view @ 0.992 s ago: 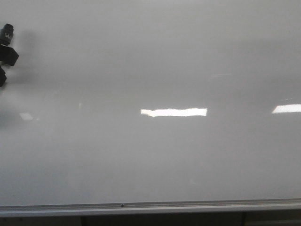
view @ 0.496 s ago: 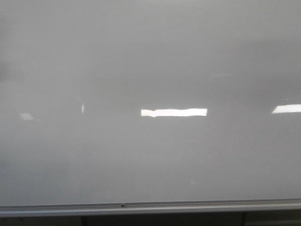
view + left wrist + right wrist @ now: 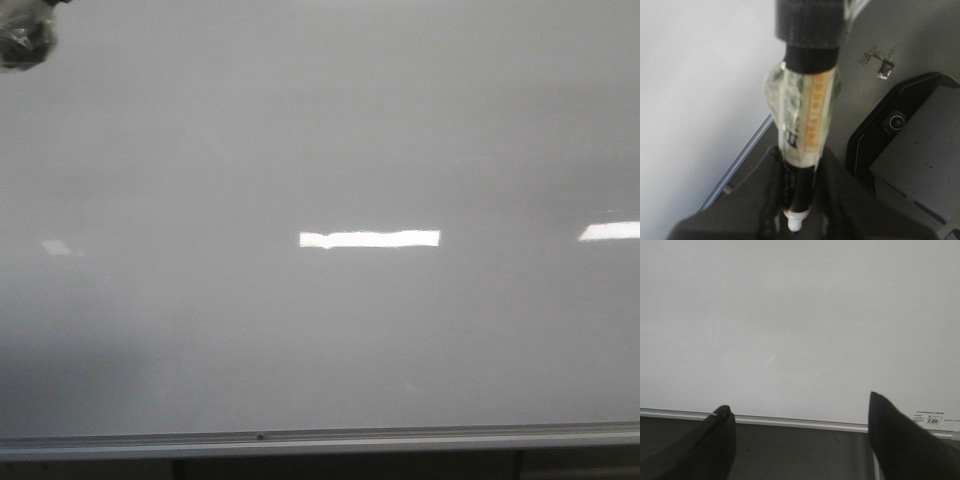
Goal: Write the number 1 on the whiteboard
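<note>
The left gripper (image 3: pixel 797 197) squeezes a marker (image 3: pixel 802 130) tight. The right gripper (image 3: pixel 800 440) is wide open, holding nothing. The big whiteboard (image 3: pixel 320 330) looks blank; no number 1 shows.

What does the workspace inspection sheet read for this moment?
Surface: whiteboard, glossy, with bright light reflections; metal strip along the bottom edge.
Job's things: no number 1 seen on the board; marker wrapped in clear tape.
Clutter: small label at the board's lower corner.
Grippers: left gripper shut on the marker; right gripper open, empty.
Cables: nothing seen.
Surroundings: dark base with a round socket, left wrist view.
</note>
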Controlling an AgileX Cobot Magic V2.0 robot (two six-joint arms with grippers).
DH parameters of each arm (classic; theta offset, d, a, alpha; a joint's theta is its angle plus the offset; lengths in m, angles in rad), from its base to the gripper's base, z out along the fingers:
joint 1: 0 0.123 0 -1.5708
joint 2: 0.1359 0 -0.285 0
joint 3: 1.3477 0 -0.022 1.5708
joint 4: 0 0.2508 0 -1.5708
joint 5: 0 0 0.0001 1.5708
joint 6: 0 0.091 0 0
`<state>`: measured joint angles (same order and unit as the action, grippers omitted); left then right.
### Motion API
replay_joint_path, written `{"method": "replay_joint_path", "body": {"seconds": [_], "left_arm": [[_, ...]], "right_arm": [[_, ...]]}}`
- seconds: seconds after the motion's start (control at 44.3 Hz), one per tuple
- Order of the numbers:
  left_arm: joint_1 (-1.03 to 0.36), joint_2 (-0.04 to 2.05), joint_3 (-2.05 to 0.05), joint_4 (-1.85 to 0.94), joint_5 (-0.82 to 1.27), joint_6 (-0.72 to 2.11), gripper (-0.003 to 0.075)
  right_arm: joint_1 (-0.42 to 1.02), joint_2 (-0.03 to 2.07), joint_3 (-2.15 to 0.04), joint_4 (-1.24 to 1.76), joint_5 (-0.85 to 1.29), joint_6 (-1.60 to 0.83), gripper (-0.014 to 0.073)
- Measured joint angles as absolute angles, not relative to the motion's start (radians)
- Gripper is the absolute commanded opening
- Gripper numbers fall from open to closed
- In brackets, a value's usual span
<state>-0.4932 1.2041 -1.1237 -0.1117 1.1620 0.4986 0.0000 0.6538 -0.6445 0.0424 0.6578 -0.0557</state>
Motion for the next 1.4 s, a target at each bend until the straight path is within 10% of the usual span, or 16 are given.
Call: {"method": "replay_joint_path", "body": {"seconds": [0.474,0.834,1.398], "left_arm": [[-0.814,1.204,-1.124,-0.116,1.157,0.573,-0.0019],[-0.826,1.204,-1.126,-0.116,1.155,0.604,-0.0019],[-0.826,1.204,-1.126,-0.116,1.147,0.627,-0.0019]], "right_arm": [[0.086,0.672,-0.720,0.143,0.763,-0.226,0.0572],[0.328,0.844,-0.905,0.410,0.966,-0.741,0.0570],[0.770,1.236,-1.219,0.434,0.979,-0.881,0.0569]]}}
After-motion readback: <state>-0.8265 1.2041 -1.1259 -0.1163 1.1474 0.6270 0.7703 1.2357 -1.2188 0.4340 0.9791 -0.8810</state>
